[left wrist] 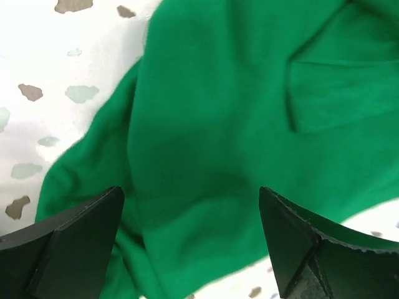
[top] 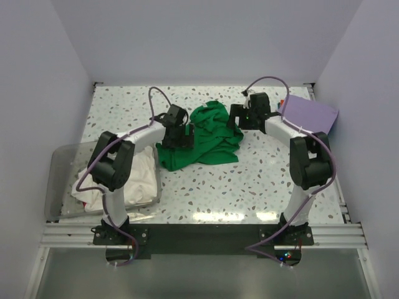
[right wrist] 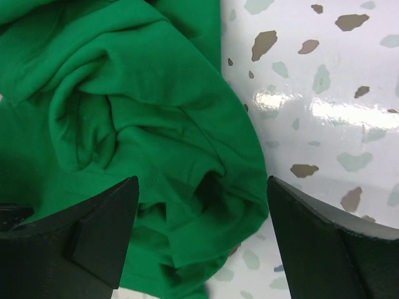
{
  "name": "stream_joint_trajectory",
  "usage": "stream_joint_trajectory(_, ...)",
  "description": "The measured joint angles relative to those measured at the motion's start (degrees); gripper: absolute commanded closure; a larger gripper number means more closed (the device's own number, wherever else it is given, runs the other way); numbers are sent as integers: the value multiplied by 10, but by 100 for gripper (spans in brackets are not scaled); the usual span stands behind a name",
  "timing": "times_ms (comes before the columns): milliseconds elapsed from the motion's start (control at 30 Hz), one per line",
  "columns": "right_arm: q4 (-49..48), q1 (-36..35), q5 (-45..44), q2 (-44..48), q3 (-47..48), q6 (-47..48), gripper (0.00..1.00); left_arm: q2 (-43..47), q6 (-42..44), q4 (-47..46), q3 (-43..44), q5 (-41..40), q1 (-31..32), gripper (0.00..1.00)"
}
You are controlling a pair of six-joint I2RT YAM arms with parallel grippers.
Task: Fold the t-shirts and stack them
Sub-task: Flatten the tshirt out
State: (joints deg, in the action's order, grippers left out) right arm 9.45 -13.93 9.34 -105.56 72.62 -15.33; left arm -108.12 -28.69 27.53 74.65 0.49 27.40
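Though unseen wristside — overhead, seemingly white t-shirts

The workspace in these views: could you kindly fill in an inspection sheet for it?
Surface: speckled white table, glossy, with glare near the front.
Job's things: green shirt crumpled mid-table; purple shirt lying flat at far right; white shirts heaped in the bin.
Clutter: clear bin at near left.
Grippers: left pincer open over the green shirt's left part; right pincer open over its right edge; neither holds anything.
Cables: purple cables loop above both arms, off the cloth.
Surroundings: plain white walls on three sides; metal rail along the front.
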Motion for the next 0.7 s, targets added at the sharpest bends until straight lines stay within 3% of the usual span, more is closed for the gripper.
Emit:
stream_joint_trajectory(133, 4, -6, 20, -47, 24, 4, 15, -38, 9, 3, 17, -19, 0, 11)
stream_joint_trajectory(233, 10, -9, 24, -67, 33, 7, 24, -50, 12, -3, 28, -23, 0, 19)
stream_joint_trajectory(267, 12, -11, 25, -73, 34, 8, 36, -52, 14, -4, 30, -25, 0, 32)
stream_joint_trajectory(333, 19, -11, 30, -77, 34, 12, 48, -58, 18, -5, 36, -32, 0, 50)
stream_joint_trajectory(367, 23, -11, 34, -78, 34, 12, 61, -61, 21, -5, 39, -35, 0, 69)
stream_joint_trajectory(400, 26, -11, 37, -78, 34, 13, 69, -64, 21, -5, 41, -38, 0, 79)
stream_joint_trajectory(433, 27, -11, 40, -78, 34, 13, 87, -68, 25, -8, 44, -39, -1, 86)
stream_joint_trajectory(467, 28, -11, 42, -77, 33, 16, 94, -72, 27, -6, 49, -41, -1, 98)
stream_joint_trajectory(533, 32, -11, 47, -74, 24, 13, 100, -86, 32, -4, 68, -42, -1, 100)
stream_joint_trajectory(700, 59, -11, 54, -25, -30, 5, 100, -138, 49, 0, 146, -42, -1, 100)
